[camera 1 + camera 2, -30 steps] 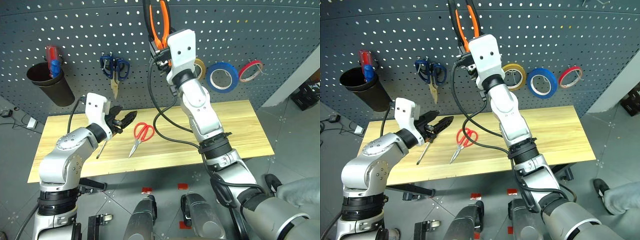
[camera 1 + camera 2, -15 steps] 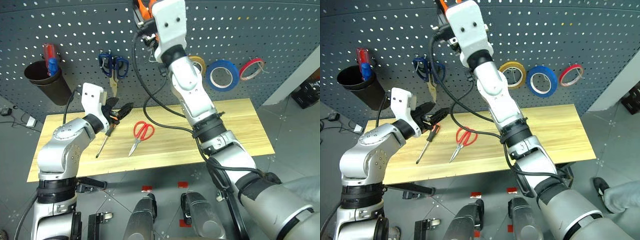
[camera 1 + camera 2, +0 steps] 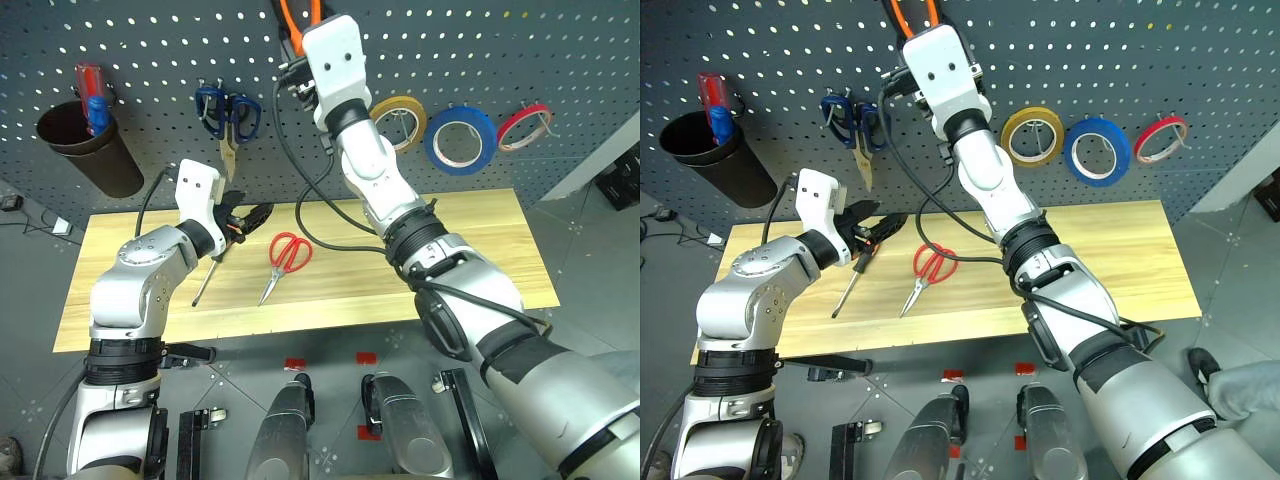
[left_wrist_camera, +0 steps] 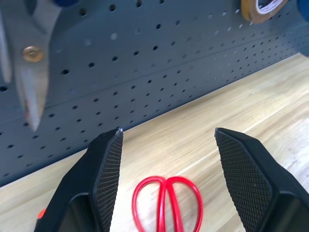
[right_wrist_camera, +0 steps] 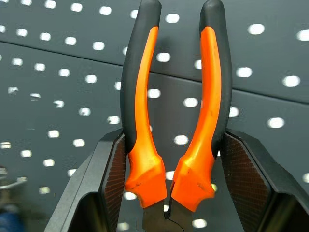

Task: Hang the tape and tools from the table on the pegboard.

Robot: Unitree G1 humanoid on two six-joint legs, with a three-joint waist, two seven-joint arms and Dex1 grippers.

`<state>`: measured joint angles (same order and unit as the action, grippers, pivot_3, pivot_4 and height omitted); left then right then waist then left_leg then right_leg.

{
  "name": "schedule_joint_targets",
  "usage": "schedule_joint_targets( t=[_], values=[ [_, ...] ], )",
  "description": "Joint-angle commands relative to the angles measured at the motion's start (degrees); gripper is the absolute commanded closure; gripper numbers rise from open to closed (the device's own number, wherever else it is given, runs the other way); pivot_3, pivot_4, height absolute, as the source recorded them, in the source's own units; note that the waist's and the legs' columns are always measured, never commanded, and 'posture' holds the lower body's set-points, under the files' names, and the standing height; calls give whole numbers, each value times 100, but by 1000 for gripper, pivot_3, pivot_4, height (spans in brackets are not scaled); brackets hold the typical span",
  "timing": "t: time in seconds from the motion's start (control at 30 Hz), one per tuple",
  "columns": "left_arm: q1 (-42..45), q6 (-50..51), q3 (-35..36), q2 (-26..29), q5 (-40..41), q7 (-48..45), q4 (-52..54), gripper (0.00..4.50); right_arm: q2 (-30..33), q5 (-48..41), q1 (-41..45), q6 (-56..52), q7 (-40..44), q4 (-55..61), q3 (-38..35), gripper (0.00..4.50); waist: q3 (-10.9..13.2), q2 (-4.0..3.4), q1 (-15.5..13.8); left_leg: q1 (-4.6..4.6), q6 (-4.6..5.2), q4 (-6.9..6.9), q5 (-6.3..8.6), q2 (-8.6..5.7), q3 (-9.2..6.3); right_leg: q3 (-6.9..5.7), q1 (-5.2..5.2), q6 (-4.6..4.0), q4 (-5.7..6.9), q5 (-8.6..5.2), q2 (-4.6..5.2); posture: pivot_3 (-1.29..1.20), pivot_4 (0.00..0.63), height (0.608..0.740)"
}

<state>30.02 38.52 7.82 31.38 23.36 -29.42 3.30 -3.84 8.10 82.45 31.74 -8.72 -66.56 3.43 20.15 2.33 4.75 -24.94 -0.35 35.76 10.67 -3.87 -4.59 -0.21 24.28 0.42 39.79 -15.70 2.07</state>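
Note:
My right gripper (image 5: 170, 145) is shut on the pliers (image 5: 140, 96), whose orange-and-black handles point up, close in front of the pegboard (image 3: 150, 50). In the eye views the pliers (image 3: 298, 14) are high on the board. My left gripper (image 3: 250, 216) hangs open and empty well above the table (image 3: 489, 234). It is above the handle end of the screwdriver (image 3: 209, 277) and left of the red scissors (image 3: 288, 254). The red scissors (image 4: 166, 199) lie flat beyond its fingers. The blue tape (image 3: 460, 140) hangs on a pegboard hook.
Blue-handled scissors (image 3: 228, 115) hang on the board above my left gripper. A yellow tape ring (image 3: 400, 120) and a thin red tape ring (image 3: 525, 123) flank the blue one. A black cup (image 3: 75, 150) with handled tools is fixed at the board's left.
My right gripper has carried the pliers a little closer to the pegboard. My left gripper has edged toward the board. The head view has shifted too.

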Motion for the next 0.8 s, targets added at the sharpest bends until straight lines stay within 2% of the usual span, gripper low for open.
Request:
schedule_joint_targets(
  t=[0.03,0.8],
  values=[
    [38,-86,-8,7,-34,-50,129,1308,53,77,354,269,-208,-16,-68,1898,7,0,1,0,-9,-1,-5,0,0,-1,0,0,-1,0,0,-45,388,740],
    [-48,-195,-17,-71,-113,22,47,1308,-252,303,322,67,-551,-354,30,1898,51,1,-4,-1,-16,-8,-7,5,1,-2,3,-1,-6,-1,-2,-32,382,740]
  ],
)
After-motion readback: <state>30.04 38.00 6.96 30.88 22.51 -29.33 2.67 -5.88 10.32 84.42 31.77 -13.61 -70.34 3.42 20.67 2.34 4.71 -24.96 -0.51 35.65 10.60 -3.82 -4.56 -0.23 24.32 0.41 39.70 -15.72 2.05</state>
